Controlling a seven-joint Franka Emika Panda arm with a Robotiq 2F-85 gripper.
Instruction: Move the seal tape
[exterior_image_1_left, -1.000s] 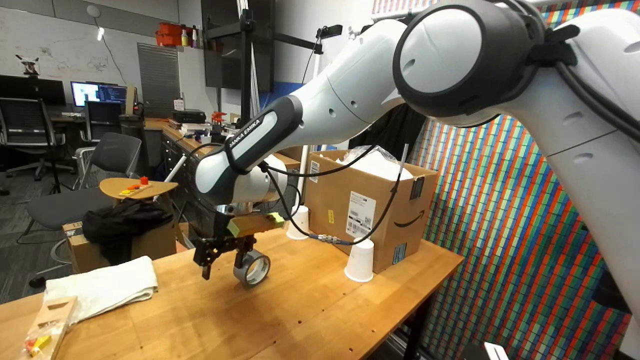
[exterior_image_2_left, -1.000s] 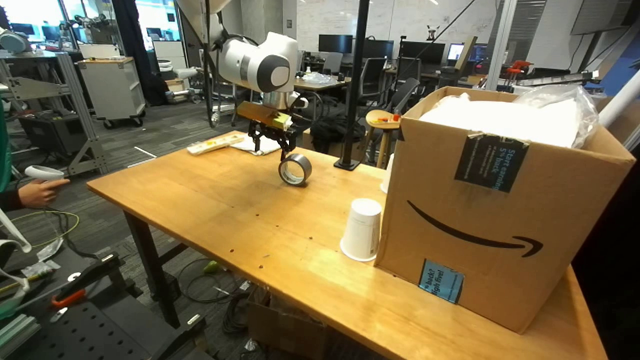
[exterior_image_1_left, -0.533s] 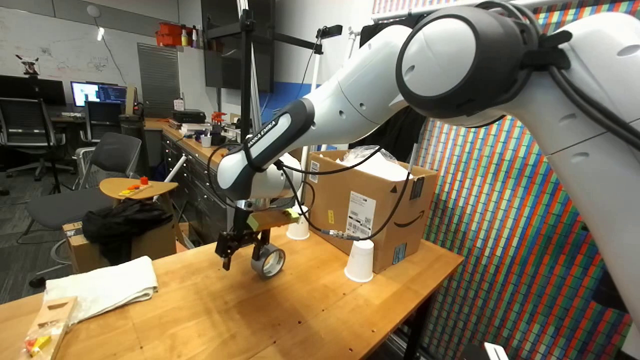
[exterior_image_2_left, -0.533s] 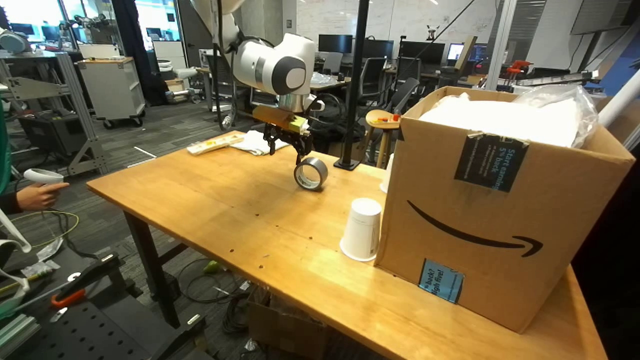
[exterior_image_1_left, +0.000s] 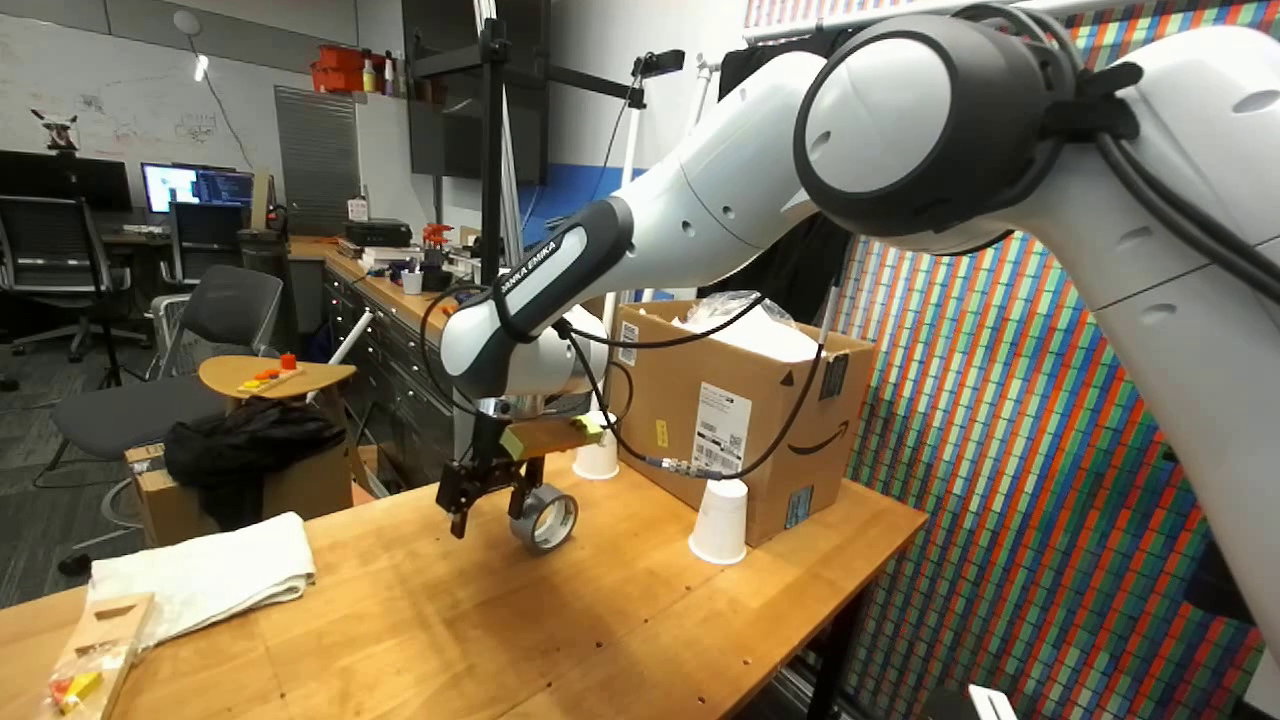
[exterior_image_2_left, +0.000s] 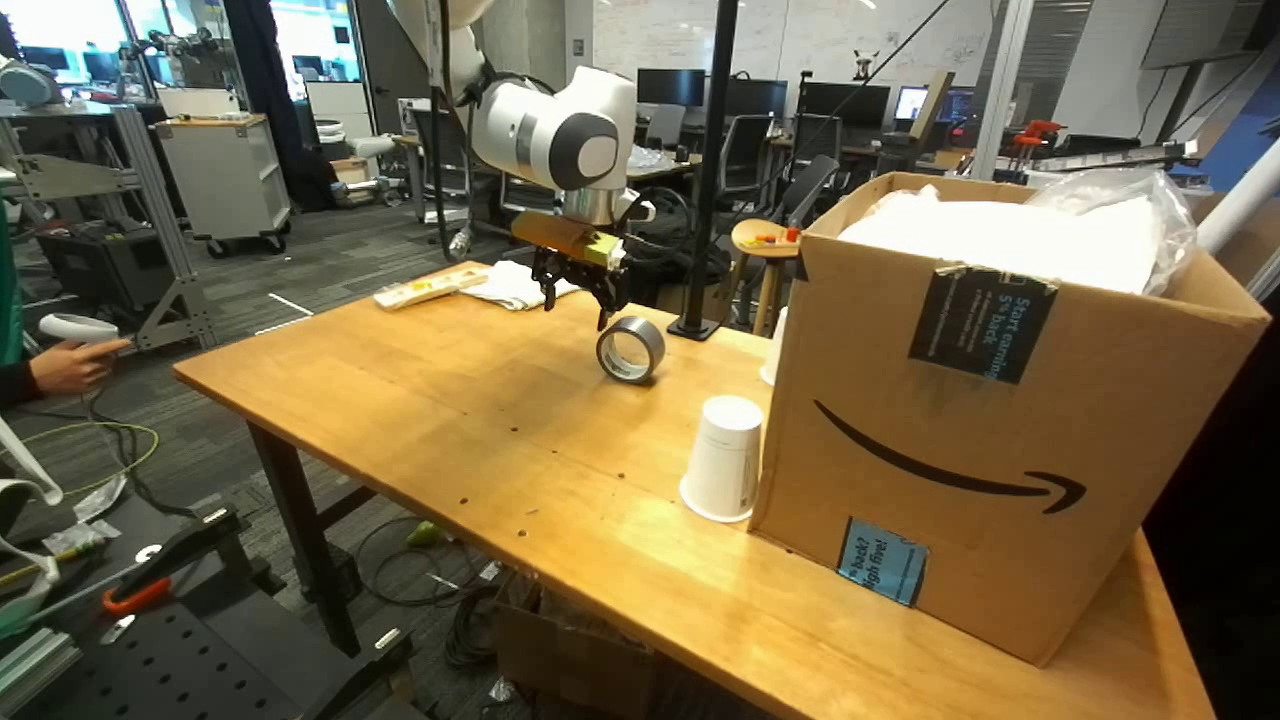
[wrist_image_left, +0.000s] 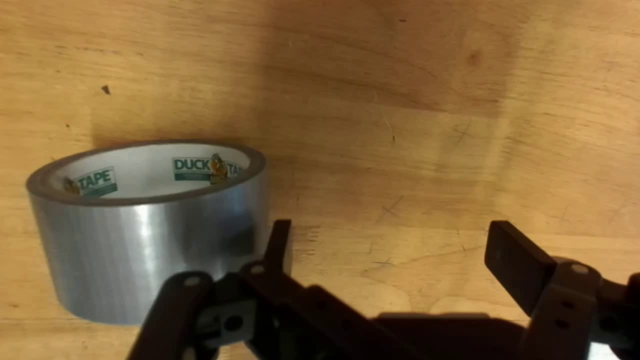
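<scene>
The seal tape is a silvery-grey ring. It stands on its edge on the wooden table in both exterior views (exterior_image_1_left: 529, 525) (exterior_image_2_left: 655, 350). In the wrist view the seal tape (wrist_image_left: 150, 245) fills the lower left, its hollow centre showing a white lining. My gripper shows in both exterior views (exterior_image_1_left: 488, 522) (exterior_image_2_left: 576, 315) and in the wrist view (wrist_image_left: 391, 225). It is open, with only bare table between its fingers. One finger is right beside the tape's outer side and partly overlaps it in view. I cannot tell whether they touch. The tape is outside the jaws.
A white paper cup (exterior_image_1_left: 719, 525) stands upside down by the large cardboard box (exterior_image_2_left: 1000, 420). Another white cup (exterior_image_1_left: 597, 455) stands farther back. A folded white cloth (exterior_image_1_left: 210, 570) and a wooden tray (exterior_image_1_left: 105, 640) lie at the far end. A black post (exterior_image_2_left: 712, 170) rises at the table's edge.
My gripper has moved toward the box side, and the seal tape has moved along beside it the same way, still on its edge. The gripper has stayed open. Little motion in the last half second.
</scene>
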